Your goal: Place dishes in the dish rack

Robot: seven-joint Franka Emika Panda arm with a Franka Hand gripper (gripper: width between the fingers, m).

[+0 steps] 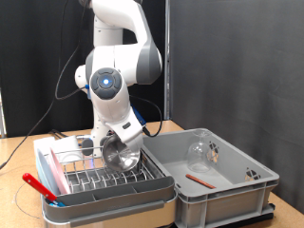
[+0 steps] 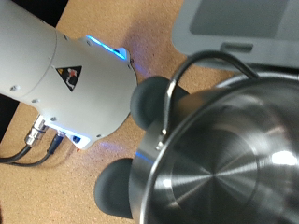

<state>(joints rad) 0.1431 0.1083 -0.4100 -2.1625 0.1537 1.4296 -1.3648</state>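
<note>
My gripper (image 1: 116, 142) is shut on the rim of a shiny steel cup (image 1: 123, 153) and holds it tilted in the silver wire dish rack (image 1: 112, 177), at the rack's right end. In the wrist view the steel cup (image 2: 229, 154) fills the lower right of the frame, with rounded grey pieces beside its rim and wire handle. A pink plate (image 1: 74, 168) stands in the rack's left half. A clear glass (image 1: 199, 148) and a thin red stick (image 1: 199, 178) lie in the grey bin (image 1: 249, 194).
The grey bin stands against the rack on the exterior view's right, with a small object (image 1: 252, 174) in its far corner. A red and blue item (image 1: 40, 185) leans out of the rack tray's left end. Both stand on a wooden table (image 1: 19, 152).
</note>
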